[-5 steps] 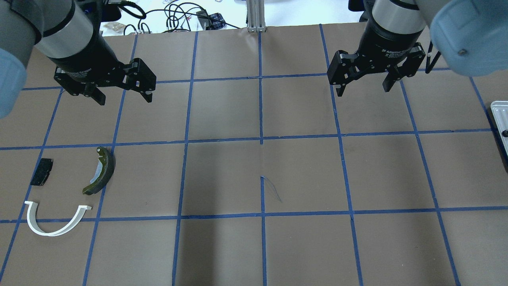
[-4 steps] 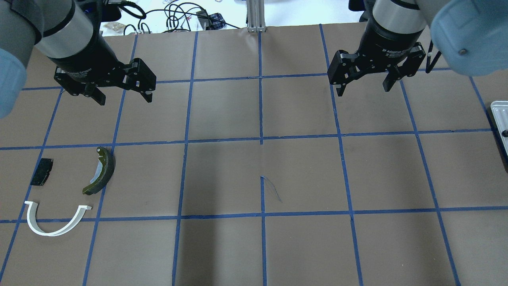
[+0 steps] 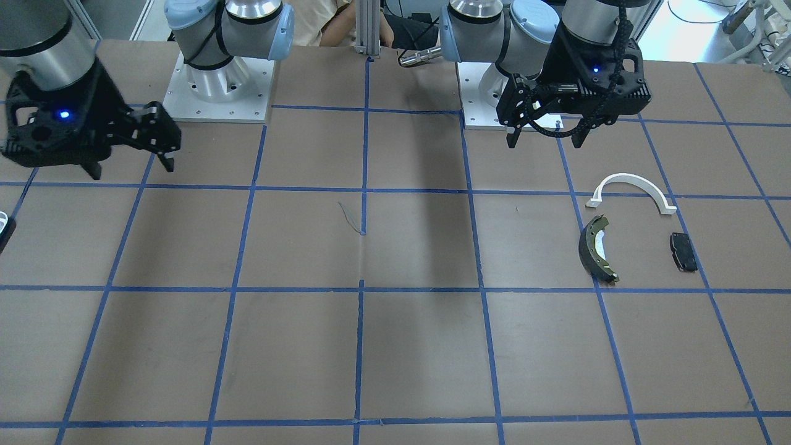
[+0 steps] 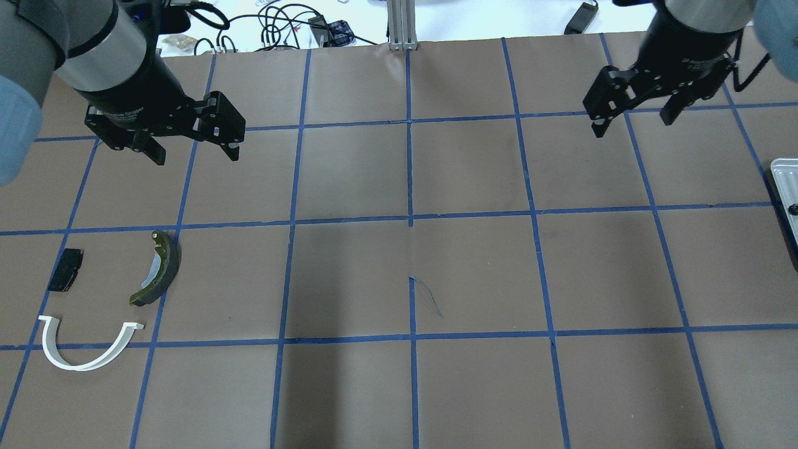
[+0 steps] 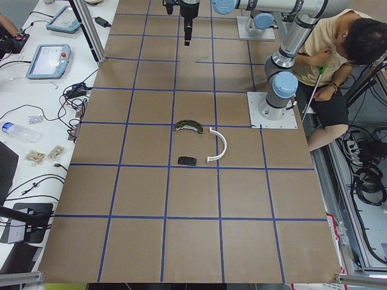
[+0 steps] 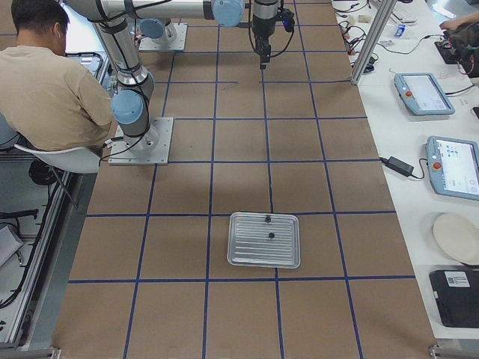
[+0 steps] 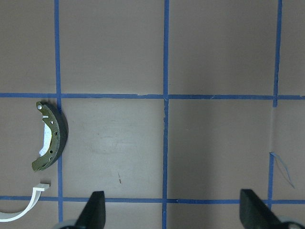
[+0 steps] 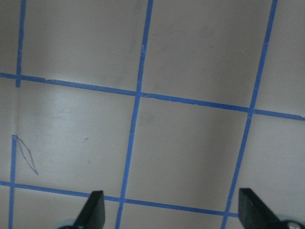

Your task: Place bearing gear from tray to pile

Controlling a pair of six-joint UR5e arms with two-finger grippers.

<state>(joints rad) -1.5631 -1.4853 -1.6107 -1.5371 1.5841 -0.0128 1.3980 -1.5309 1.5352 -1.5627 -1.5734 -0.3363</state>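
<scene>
The silver tray (image 6: 247,254) lies at the table's right end; only its edge shows in the overhead view (image 4: 783,181). Two small dark parts (image 6: 270,235) sit on it, too small to tell which is the bearing gear. The pile is at the left: a white half-ring bracket (image 4: 78,368), a dark brake shoe (image 4: 167,268) and a black pad (image 4: 65,269). My left gripper (image 4: 195,154) hangs open and empty beyond the pile. My right gripper (image 4: 631,126) is open and empty, left of the tray and farther back. The wrist views show bare table between the open fingers (image 7: 95,210).
Brown paper with a blue tape grid covers the table (image 4: 411,268). An aluminium post (image 4: 402,25) and cables stand at the far edge. A seated person (image 6: 52,82) is behind the robot bases. Tablets (image 6: 423,93) lie on the side bench.
My right gripper has moved to the right and farther back, toward the tray's side, still open. The left gripper and the pile have not moved.
</scene>
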